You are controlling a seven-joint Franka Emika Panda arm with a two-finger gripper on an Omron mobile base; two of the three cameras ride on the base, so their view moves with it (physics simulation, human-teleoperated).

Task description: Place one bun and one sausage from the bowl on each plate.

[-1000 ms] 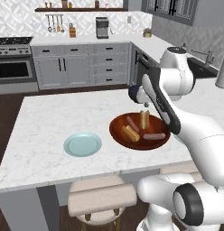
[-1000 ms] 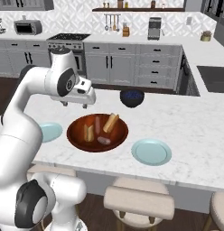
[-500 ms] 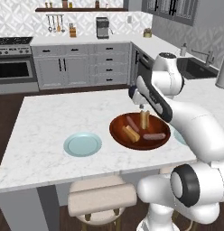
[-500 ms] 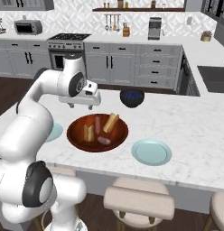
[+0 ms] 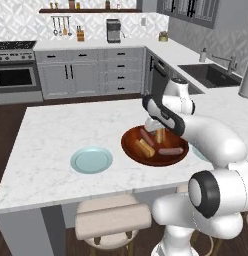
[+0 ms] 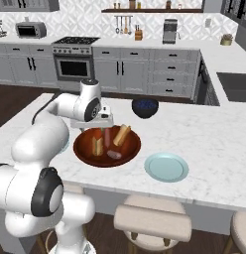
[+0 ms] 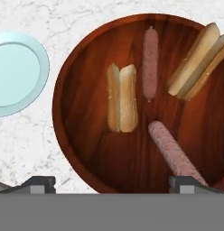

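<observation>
Wooden bowl directly under open gripper; nearest bun just ahead, centred between fingertips, long axis pointing away from gripper.

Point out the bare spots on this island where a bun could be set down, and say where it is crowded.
Both plates are bare: one right of the wooden bowl, the other on the bowl's far side. The counter is open beyond the first plate. Crowded: the bowl itself, with two buns, two sausages and the gripper over it; a dark bowl sits behind.
</observation>
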